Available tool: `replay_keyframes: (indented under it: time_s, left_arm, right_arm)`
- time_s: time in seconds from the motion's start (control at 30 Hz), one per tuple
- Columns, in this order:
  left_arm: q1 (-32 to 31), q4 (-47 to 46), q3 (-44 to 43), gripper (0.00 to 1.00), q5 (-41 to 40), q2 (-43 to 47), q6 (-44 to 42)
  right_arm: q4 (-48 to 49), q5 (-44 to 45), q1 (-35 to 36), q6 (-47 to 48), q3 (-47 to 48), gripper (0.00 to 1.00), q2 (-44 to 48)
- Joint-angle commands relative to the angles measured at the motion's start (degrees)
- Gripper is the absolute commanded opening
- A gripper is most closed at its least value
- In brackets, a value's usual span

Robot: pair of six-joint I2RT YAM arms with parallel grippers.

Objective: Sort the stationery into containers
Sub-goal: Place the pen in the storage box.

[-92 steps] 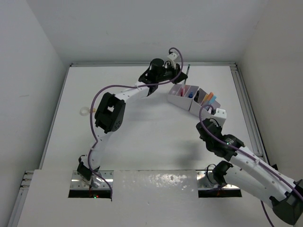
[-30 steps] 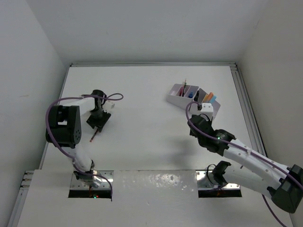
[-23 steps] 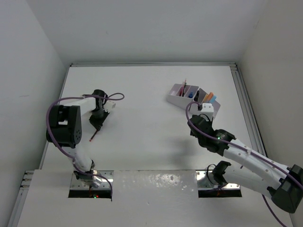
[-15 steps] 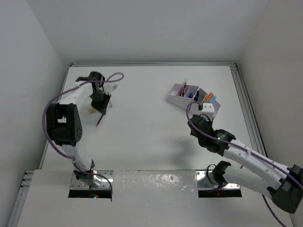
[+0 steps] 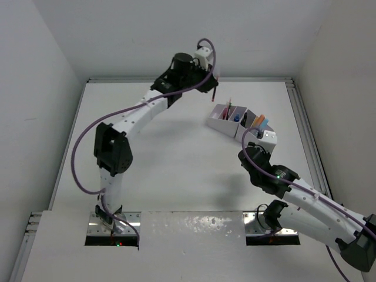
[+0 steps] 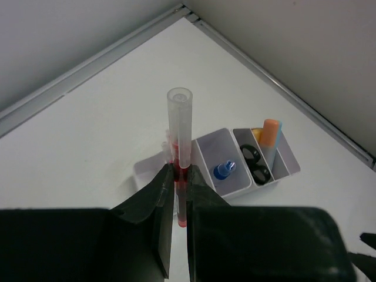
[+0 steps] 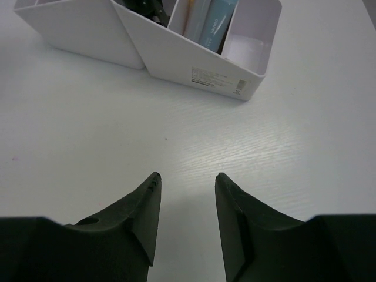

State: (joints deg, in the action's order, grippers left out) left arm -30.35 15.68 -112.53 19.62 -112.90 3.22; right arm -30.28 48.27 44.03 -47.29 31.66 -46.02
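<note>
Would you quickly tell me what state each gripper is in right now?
Left gripper: shut on the red pen.
Right gripper: open, holding nothing.

You lose the middle of the pen (image 6: pixel 179 117) between the fingers of the left gripper (image 6: pixel 181 179); they also part-hide the organizer (image 6: pixel 235 189) compartment behind them; your right wrist view's top edge cuts off most other compartments.

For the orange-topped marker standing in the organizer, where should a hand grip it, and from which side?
Grip the marker by its orange top end, coming straight down from above. It stands nearly upright, and only that end clears the organizer walls; the blue and yellow items crowd it alongside.
</note>
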Motion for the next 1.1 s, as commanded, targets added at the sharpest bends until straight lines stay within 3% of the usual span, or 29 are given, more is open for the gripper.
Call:
replay_keyframes:
  time_s: [0.0, 0.33, 0.67, 0.73, 0.77, 0.83, 0.87, 1.07]
  left_arm:
    - [-2.0, -13.9, -0.1, 0.0, -4.5, -5.1, 5.3]
    - [-6.6, -26.7, -0.8, 0.0, -3.9, -16.8, 4.4]
    - [-7.1, -25.7, 2.6, 0.01, -1.4, -19.3, 5.0]
    - [-6.9, -25.1, 3.0, 0.17, -1.1, -19.4, 4.0]
    - [-6.8, -24.9, 3.2, 0.32, -1.2, -19.3, 3.5]
    - [-6.5, -24.2, 2.8, 0.45, -1.9, -19.2, 2.8]
    - [-6.3, -23.6, 2.0, 0.58, -2.0, -19.0, 2.5]
    - [-3.5, -9.5, -15.4, 0.72, -4.2, -16.7, -2.3]
  right_arm:
    - [-4.4, 3.1, 0.0, -4.5, 1.9, 0.41, 1.8]
    - [-9.5, 3.2, 0.0, -8.6, 1.3, 0.41, 6.1]
    - [-11.9, 5.2, -0.1, -9.8, 1.3, 0.42, 7.3]
    - [-11.3, 5.1, 0.0, -9.2, 1.6, 0.42, 6.8]
    - [-11.2, 5.2, -0.1, -8.9, 1.8, 0.43, 6.6]
    - [-11.2, 5.0, 0.0, -8.2, 2.4, 0.45, 5.6]
    - [-11.2, 4.9, -0.1, -7.6, 2.7, 0.45, 5.2]
    - [-8.4, 2.6, -0.1, -4.7, 3.2, 0.45, 3.6]
